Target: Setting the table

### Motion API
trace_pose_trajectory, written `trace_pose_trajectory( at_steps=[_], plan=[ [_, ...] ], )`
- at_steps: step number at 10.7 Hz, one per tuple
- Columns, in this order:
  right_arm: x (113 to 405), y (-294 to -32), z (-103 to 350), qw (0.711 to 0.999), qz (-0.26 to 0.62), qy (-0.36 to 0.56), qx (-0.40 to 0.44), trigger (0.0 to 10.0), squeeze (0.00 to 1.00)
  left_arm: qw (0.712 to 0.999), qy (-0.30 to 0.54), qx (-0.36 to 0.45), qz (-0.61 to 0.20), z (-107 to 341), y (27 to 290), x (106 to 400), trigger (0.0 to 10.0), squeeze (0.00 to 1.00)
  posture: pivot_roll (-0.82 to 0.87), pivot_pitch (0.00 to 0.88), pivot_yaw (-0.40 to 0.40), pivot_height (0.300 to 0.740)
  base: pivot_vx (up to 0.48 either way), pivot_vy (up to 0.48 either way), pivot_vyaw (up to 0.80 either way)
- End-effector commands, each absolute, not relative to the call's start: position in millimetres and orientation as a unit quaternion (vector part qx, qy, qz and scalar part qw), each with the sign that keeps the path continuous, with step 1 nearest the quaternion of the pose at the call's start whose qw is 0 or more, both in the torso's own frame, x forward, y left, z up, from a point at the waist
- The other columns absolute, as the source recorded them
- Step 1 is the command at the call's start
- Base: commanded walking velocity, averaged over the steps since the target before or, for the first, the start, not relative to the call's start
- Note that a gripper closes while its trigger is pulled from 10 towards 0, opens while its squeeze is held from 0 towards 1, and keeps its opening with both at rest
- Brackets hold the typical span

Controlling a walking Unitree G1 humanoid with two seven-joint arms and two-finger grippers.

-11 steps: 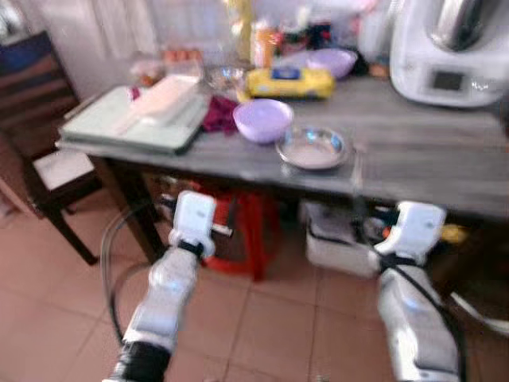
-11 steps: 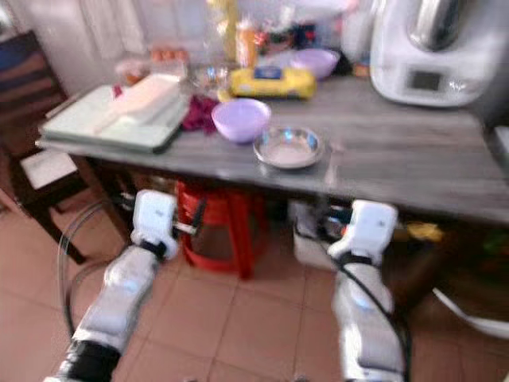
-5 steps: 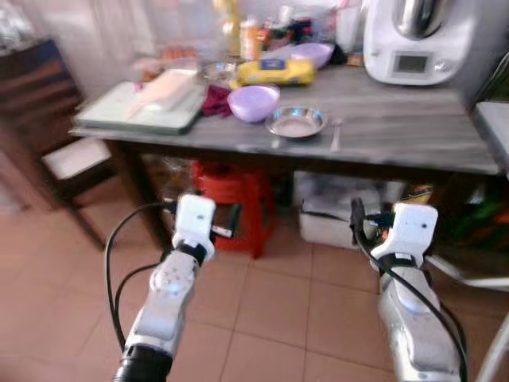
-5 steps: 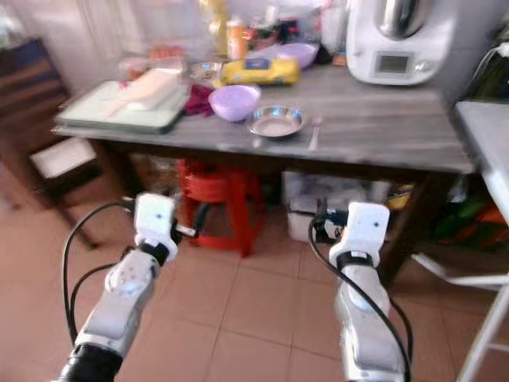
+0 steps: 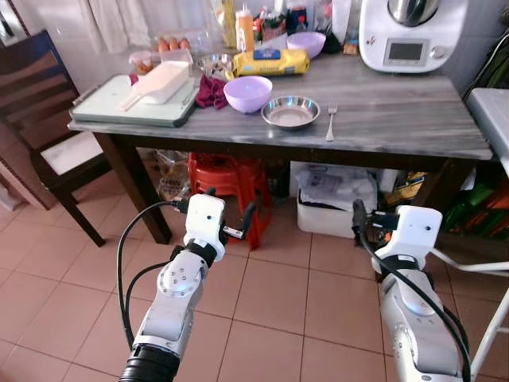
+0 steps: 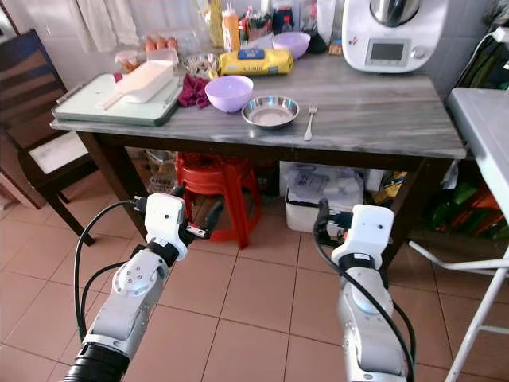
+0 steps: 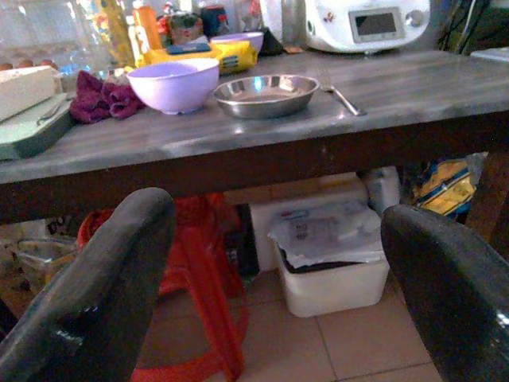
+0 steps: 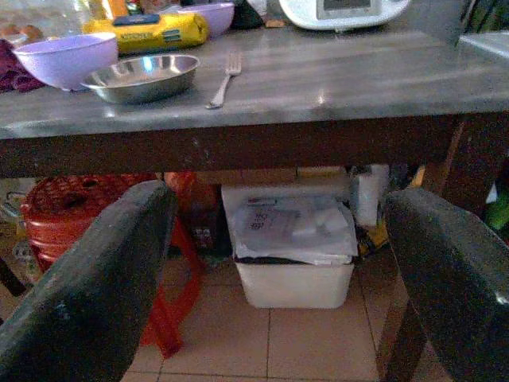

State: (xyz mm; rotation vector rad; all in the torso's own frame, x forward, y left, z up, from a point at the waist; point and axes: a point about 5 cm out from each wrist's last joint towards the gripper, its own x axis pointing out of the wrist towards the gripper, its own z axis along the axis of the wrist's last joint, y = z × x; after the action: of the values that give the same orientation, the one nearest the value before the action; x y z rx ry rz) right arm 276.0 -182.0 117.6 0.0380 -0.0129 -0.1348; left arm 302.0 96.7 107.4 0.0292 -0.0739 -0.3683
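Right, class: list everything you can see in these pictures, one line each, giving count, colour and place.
Tables: two; one with a grey top, one pale at the right edge.
Bowls: two, lilac; one near the front, one at the back.
Steel dish: one, silver, beside the front bowl.
Fork: one, silver, right of the dish.
Tray: one, pale green, table's left end.
Cloth: one, maroon, by the tray.
Yellow packet: one, at the back.
Kitchen machine: one, white, back right.
Stool: one, red, under the table.
Box: one, white, under the table.
Chair: one, dark, left.
Left hand, right hand: black fingers, open, low before the table.
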Motion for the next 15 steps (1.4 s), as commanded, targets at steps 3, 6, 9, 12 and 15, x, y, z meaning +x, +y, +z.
trace_pose_trajectory(
  at_steps=[3, 6, 9, 12, 15],
  plan=[
    [276.7, -180.1, 123.4, 0.998, -0.06, -0.017, 0.02, 10.0, 0.0, 0.981, -0.047, 0.013, -0.189, 111.8, 96.9, 303.1, 10.0, 0.0, -0.15, 0.053, 0.081, 0.74, 0.0, 0.0, -0.2],
    [276.6, -180.1, 121.5, 0.998, -0.058, -0.009, 0.018, 10.0, 0.0, 0.981, -0.042, 0.013, -0.192, 109.4, 95.6, 302.1, 10.0, 0.0, -0.15, 0.053, 0.084, 0.74, 0.0, -0.167, -0.27],
    [275.6, -180.9, 121.3, 0.998, -0.06, -0.008, 0.016, 10.0, 0.0, 0.98, -0.041, 0.014, -0.194, 109.5, 94.3, 302.3, 10.0, 0.0, -0.16, 0.057, 0.084, 0.74, 0.0, -0.266, -0.41],
    [275.7, -182.2, 120.9, 0.998, -0.061, -0.006, 0.013, 10.0, 0.0, 0.98, -0.041, 0.012, -0.195, 109.5, 92.7, 303.6, 10.0, 0.0, -0.16, 0.054, 0.085, 0.74, 0.0, -0.273, 0.0],
    [274.8, -181.6, 121.1, 0.998, -0.058, -0.006, 0.01, 10.0, 0.0, 0.979, -0.041, 0.012, -0.198, 109.1, 90.6, 304.0, 10.0, 0.0, -0.17, 0.054, 0.085, 0.74, 0.0, -0.274, 0.0]
  ],
)
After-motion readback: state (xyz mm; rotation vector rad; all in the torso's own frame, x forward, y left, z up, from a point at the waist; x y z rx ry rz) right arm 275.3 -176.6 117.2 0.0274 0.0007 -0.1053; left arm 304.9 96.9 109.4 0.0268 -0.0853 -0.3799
